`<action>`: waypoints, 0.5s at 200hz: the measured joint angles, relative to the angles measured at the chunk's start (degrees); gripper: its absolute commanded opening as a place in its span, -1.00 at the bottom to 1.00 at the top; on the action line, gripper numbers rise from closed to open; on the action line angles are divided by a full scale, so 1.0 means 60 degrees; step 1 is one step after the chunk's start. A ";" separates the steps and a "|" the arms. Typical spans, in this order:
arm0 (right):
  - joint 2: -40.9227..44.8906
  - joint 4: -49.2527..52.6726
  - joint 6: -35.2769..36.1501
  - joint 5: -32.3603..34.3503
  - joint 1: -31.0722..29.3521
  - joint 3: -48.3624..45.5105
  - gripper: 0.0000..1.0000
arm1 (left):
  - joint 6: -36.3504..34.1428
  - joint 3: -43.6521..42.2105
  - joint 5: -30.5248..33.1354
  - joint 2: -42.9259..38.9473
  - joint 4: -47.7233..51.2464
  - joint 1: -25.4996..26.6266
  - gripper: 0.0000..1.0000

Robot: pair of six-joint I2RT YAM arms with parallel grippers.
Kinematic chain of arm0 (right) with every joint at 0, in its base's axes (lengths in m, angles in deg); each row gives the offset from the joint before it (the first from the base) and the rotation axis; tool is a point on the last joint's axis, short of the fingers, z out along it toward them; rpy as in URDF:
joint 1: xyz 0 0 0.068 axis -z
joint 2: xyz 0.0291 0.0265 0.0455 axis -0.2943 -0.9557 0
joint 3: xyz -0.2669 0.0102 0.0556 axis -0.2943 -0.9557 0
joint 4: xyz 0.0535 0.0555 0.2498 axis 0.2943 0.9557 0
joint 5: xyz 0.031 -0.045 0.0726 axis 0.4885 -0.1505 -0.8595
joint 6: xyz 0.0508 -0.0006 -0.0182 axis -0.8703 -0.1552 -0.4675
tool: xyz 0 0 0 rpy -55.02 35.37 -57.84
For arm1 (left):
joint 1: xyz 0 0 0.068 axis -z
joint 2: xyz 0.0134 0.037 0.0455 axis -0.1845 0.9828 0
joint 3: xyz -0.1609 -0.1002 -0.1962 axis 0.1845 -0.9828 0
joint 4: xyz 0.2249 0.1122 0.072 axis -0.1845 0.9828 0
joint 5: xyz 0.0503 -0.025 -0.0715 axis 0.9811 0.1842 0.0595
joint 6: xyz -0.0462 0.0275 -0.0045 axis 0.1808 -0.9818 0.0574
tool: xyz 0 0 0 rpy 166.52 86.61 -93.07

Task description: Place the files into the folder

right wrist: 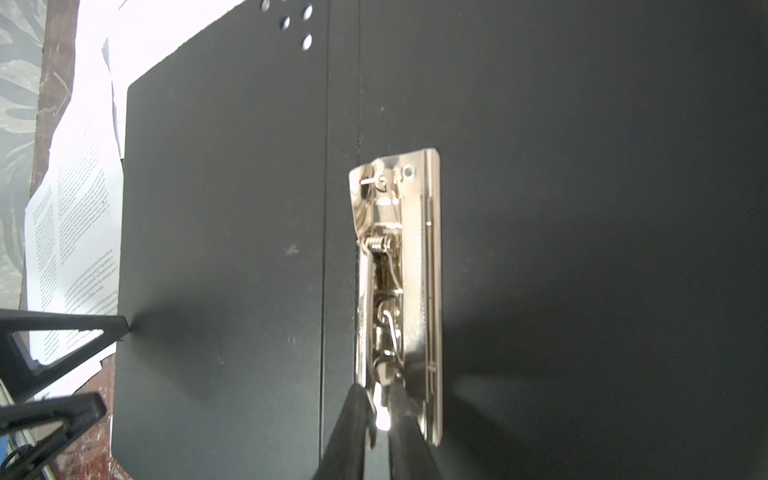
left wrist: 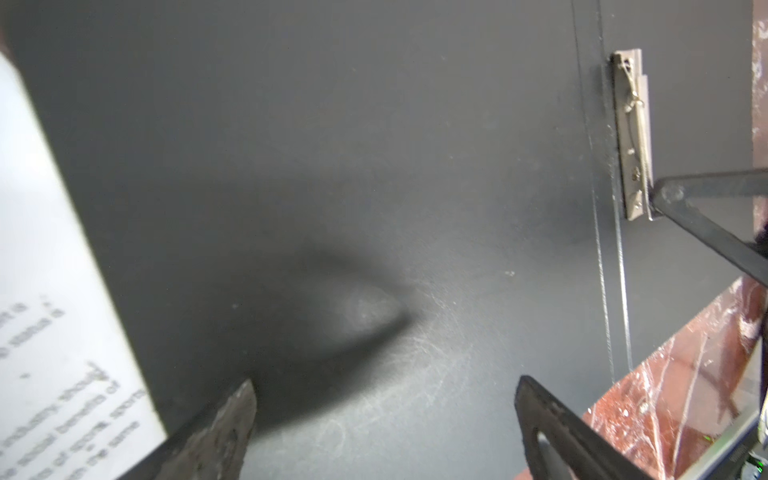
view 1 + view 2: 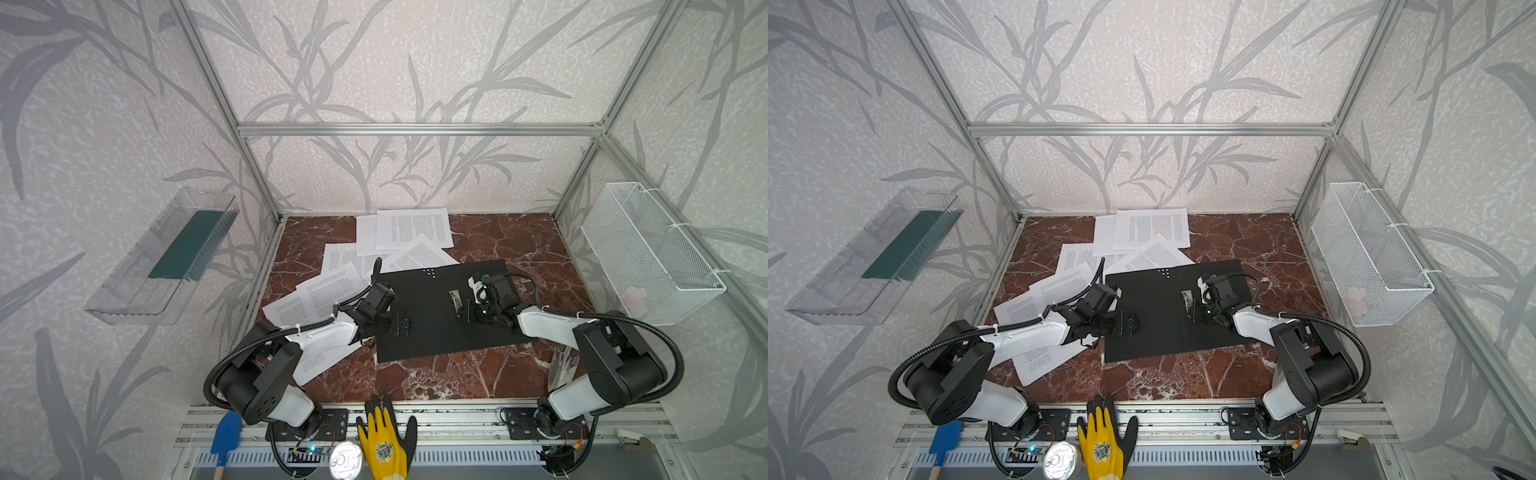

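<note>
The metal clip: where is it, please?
In both top views the metal clip lies on the open folder, right of its spine, with the right gripper at it.

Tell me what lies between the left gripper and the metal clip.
Only bare folder, crossed by its fold lines, from left gripper to clip. The left wrist view shows it.

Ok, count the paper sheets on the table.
6 sheets: one at the back wall, one under its left edge, a tilted one before them, one left of that, one nearer, and one crossing under the left arm, unless that is two. Overlaps may hide more.
</note>
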 measured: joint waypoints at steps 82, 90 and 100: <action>0.0127 0.0022 -0.0102 -0.0113 0.0000 -0.0109 -0.77 | -0.0036 0.0015 0.0026 0.0011 0.0033 -0.0069 0.98; 0.0127 0.0018 -0.0124 -0.0124 0.0000 -0.0109 -0.79 | -0.0051 0.0015 0.0026 0.0011 0.0036 -0.0066 0.98; 0.0124 0.0004 -0.0131 -0.0142 0.0000 -0.0109 -0.81 | -0.0058 0.0015 0.0026 0.0011 0.0036 -0.0069 0.98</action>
